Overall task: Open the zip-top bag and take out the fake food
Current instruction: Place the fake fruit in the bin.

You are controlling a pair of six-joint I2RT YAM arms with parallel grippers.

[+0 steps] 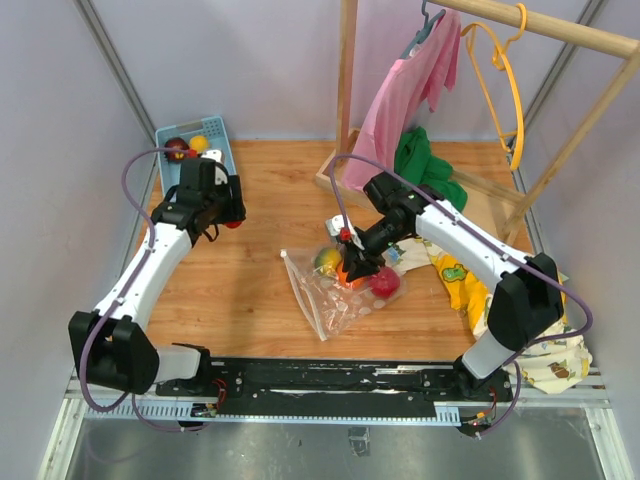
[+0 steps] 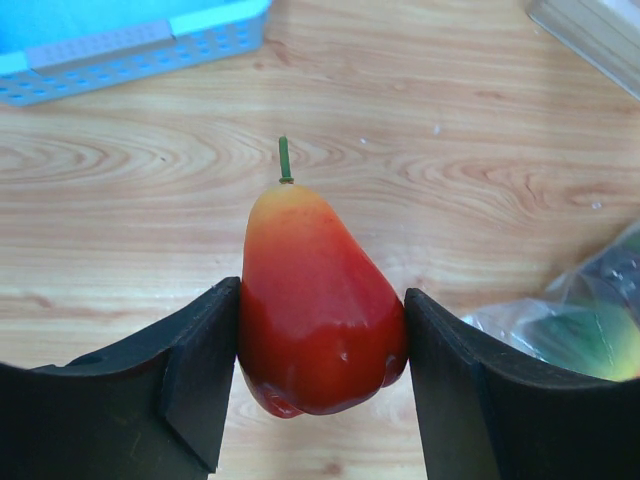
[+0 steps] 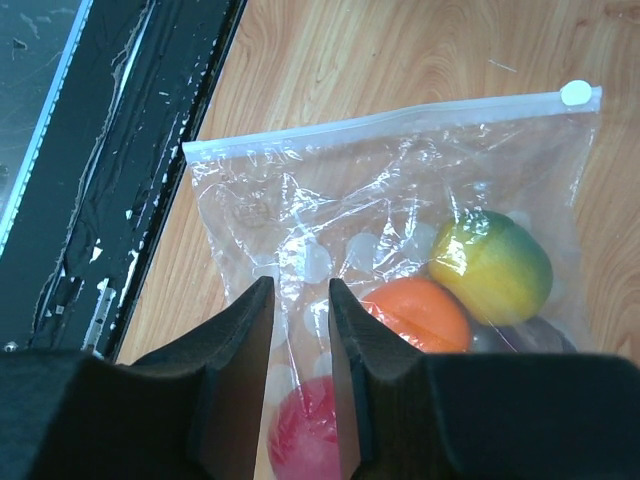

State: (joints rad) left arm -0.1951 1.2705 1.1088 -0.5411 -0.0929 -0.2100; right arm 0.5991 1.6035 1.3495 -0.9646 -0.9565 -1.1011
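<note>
The clear zip-top bag (image 1: 322, 298) lies mid-table, its white zip strip (image 3: 400, 118) at the end away from my right gripper. Inside are fake food pieces: a yellow-green fruit (image 3: 492, 265), an orange one (image 3: 420, 312) and a red one (image 3: 300, 440). My right gripper (image 3: 300, 300) sits at the bag's bottom end, jaws part open with nothing between them; it also shows in the top view (image 1: 352, 262). My left gripper (image 2: 320, 340) is shut on a red-and-yellow pear-shaped fruit (image 2: 315, 310) above the wood, just in front of the blue basket (image 1: 215, 160).
The blue basket holds a dark red fruit (image 1: 176, 148) and a yellow one (image 1: 199, 143). A wooden rack (image 1: 347, 90) at the back right carries a pink garment (image 1: 410, 90) and an orange hanger (image 1: 505, 90). A green cloth (image 1: 425, 165) and a yellow-and-white cloth (image 1: 460, 275) lie right of the bag.
</note>
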